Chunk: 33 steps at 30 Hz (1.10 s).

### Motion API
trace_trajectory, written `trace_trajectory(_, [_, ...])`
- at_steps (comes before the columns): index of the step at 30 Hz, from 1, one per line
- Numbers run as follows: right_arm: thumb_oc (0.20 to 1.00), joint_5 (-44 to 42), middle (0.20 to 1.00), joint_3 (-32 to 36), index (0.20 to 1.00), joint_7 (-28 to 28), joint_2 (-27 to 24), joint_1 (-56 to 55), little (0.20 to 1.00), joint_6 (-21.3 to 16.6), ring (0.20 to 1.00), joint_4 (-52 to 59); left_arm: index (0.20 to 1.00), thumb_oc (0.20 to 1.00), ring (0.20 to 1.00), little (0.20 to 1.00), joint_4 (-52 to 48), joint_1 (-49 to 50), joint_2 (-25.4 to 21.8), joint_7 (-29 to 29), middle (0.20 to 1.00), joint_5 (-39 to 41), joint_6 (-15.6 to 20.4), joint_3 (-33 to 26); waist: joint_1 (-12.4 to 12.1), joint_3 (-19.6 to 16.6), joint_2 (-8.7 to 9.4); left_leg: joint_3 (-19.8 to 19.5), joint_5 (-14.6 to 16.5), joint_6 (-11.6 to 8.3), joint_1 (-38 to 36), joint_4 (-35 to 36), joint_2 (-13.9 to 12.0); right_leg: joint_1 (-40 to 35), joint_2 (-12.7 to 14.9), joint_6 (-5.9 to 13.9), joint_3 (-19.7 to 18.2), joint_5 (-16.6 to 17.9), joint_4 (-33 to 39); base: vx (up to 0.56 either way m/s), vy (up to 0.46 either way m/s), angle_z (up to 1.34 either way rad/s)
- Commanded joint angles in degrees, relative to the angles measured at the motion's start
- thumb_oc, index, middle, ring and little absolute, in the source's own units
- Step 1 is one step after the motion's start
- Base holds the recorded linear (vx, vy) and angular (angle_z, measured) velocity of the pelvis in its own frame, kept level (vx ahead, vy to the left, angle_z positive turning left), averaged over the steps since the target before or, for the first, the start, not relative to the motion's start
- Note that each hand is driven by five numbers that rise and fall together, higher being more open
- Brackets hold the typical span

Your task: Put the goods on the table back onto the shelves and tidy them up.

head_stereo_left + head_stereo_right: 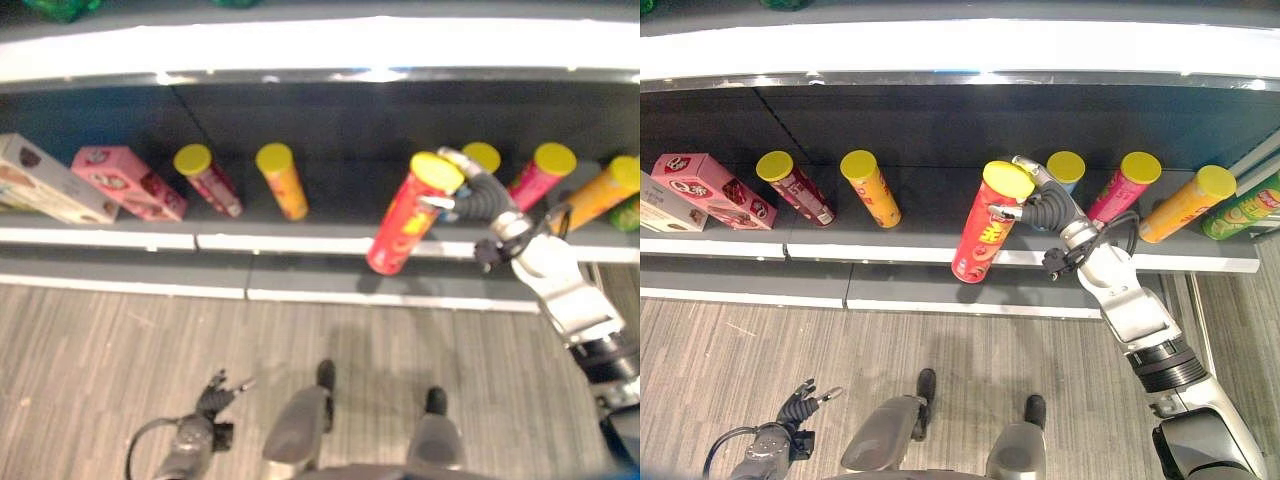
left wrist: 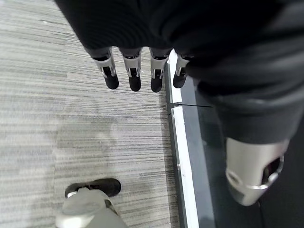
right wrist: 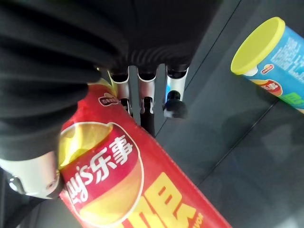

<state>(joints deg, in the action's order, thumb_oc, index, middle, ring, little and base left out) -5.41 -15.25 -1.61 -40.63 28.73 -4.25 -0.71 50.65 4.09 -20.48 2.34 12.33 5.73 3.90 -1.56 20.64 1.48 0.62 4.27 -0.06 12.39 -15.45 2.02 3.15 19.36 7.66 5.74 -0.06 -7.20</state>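
Nearest to me, my left hand [image 1: 795, 408] hangs low by the floor [image 1: 120, 350], fingers straight and relaxed and holding nothing; its wrist view shows the dark tips [image 2: 134, 84] pointing out over the grey planks beside the white base rail of the shelf unit. It is idle and well apart from the work. Further out, my right hand [image 1: 1045, 212] is raised at the front of the shelf [image 1: 890, 245] and has its fingers curled round the upper part of the red chip can [image 1: 985, 240], just under the yellow lid; the wrist view confirms the fingers [image 3: 145, 102] lying against the red can wall. The can's long axis is tilted: lid end up and inward toward the shelf's dark back, base end down and outward, hanging past the white front lip (so it is not yet seated on the board). Beyond it, on the shelf, stand the neighbours: a blue can [image 1: 1067, 170] just behind the hand, a pink can [image 1: 1123, 187] and an orange can [image 1: 1185, 205] to my right, two more cans [image 1: 868, 188] and boxes [image 1: 710, 190] well off to my left. I judge the coming move turns on swinging the base inward into the open gap left of the blue can, right arm alone.
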Motion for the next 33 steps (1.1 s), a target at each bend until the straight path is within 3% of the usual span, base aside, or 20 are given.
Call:
trace_trajectory(1, [0.2, 0.54, 0.2, 1.75, 0.2, 3.4, -0.27, 4.44, 0.2, -3.67, 0.2, 0.63, 1.0, 1.0, 1.0, 1.0, -0.12, 2.99, -1.53, 1.02, 1.0, -0.02, 1.08, -1.01, 0.61, -1.32, 0.27, -1.65, 7.91, -4.38, 0.48, -2.92, -5.28, 4.38, -2.45, 2.76, 1.79, -4.48, -2.76, -0.03, -0.026, -0.15])
trace_trajectory(4, [0.2, 3.49, 0.2, 2.64, 0.2, 6.04, -1.13, 6.02, 0.2, -3.43, 0.2, 1.33, 1.0, 1.0, 1.0, 1.0, -0.47, 2.6, -1.52, 1.21, 1.0, 0.48, 1.17, -0.8, 1.0, 0.46, 0.37, -2.83, 9.23, -4.26, 2.84, -6.55, -4.11, 4.79, -3.68, 3.04, -2.32, -5.04, -1.76, -0.01, -0.039, -0.08])
trace_trajectory(9, [0.2, 7.6, 0.2, 1.88, 0.2, 9.3, 0.8, 8.96, 0.2, -3.5, 0.2, 1.02, 1.0, 1.0, 1.0, 1.0, -1.66, 2.18, -0.68, 2.12, 1.0, 1.46, 1.49, -0.08, 0.59, 2.65, -0.45, -3.56, 9.69, -4.24, 5.03, -9.33, -4.85, 6.92, -3.5, 2.62, -1.94, -5.88, -4.78, -0.04, -0.062, 0.1])
trace_trajectory(19, [0.2, 19.35, 0.2, -2.21, 0.2, 19.51, 0.45, 25.78, 0.2, -1.93, 0.2, -5.81, 1.0, 1.0, 1.0, 1.0, -4.45, 0.62, -2.14, 5.16, 1.0, 4.27, 2.56, 2.61, -0.79, 8.51, -4.32, -6.08, 9.63, -4.61, 9.94, -12.44, -4.44, 13.69, -2.07, 1.22, -1.75, -10.42, -15.68, -0.04, -0.074, 0.18])
trace_trajectory(33, [0.2, 25.68, 0.2, -5.35, 0.2, 25.36, 2.51, 32.23, 0.2, 0.23, 0.2, -12.43, 1.0, 1.0, 1.0, 1.0, -6.37, -0.3, -1.39, 7.4, 1.0, 6.29, 3.47, 4.74, -0.93, 9.15, -7.1, -7.3, 8.48, -4.8, 14.64, -12.02, -3.61, 18.83, -0.88, 0.44, -0.84, -12.64, -19.65, 0.0, -0.042, 0.15])
